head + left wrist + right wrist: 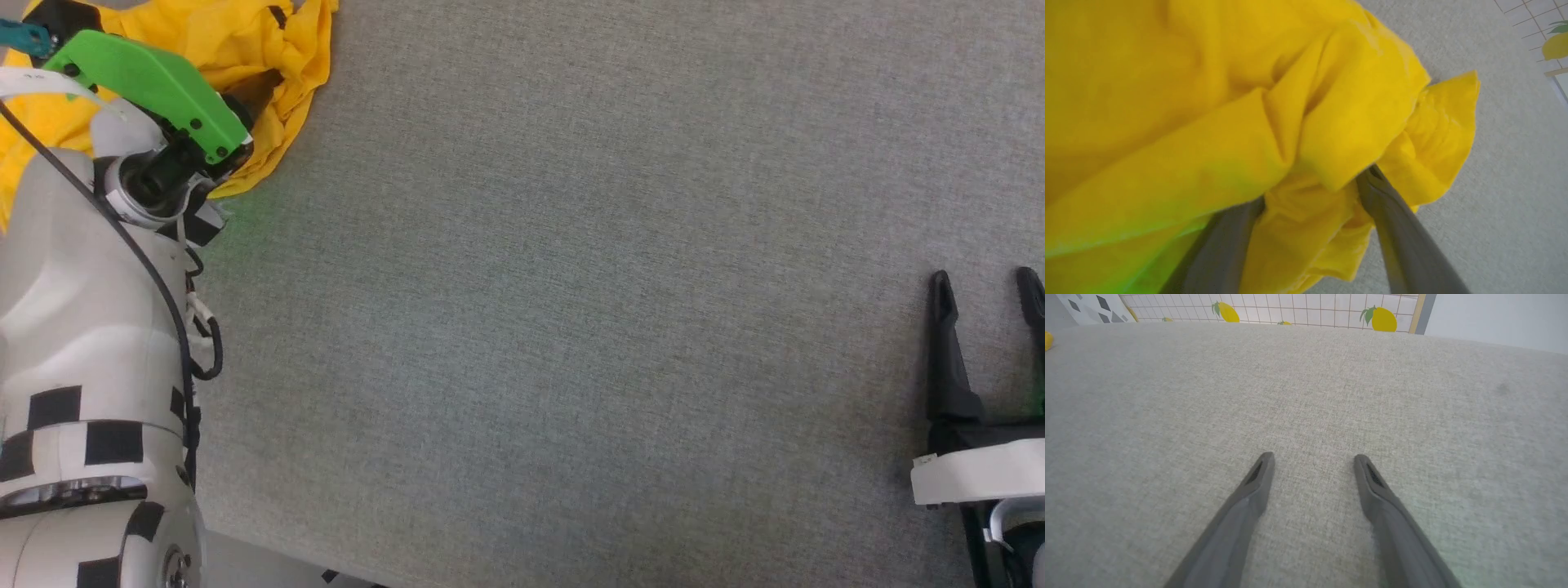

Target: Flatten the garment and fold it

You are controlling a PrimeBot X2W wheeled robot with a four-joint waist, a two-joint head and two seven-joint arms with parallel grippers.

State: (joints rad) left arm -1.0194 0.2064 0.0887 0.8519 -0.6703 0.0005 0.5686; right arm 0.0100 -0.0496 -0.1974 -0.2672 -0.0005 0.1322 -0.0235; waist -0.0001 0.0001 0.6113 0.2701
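The garment point(245, 41) is lying crumpled at the far left of the grey worktop point(571, 327). It is looking soft, light and limp, so a hem or sleeve edge is probably offering the best hold. The left gripper point(1314, 185) is standing apart with folds bunching between its fingers, unclamped. The left wrist view is showing this, while the head view is hiding it behind the arm. The right gripper point(984, 282) is resting apart, over bare worktop.

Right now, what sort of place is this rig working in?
Probably an indoor home-style mock-up or test room: a wide grey fabric surface, like a cloth-covered table or mattress, a tiled wall with lemon prints behind it, and a crumpled yellow T-shirt on it.
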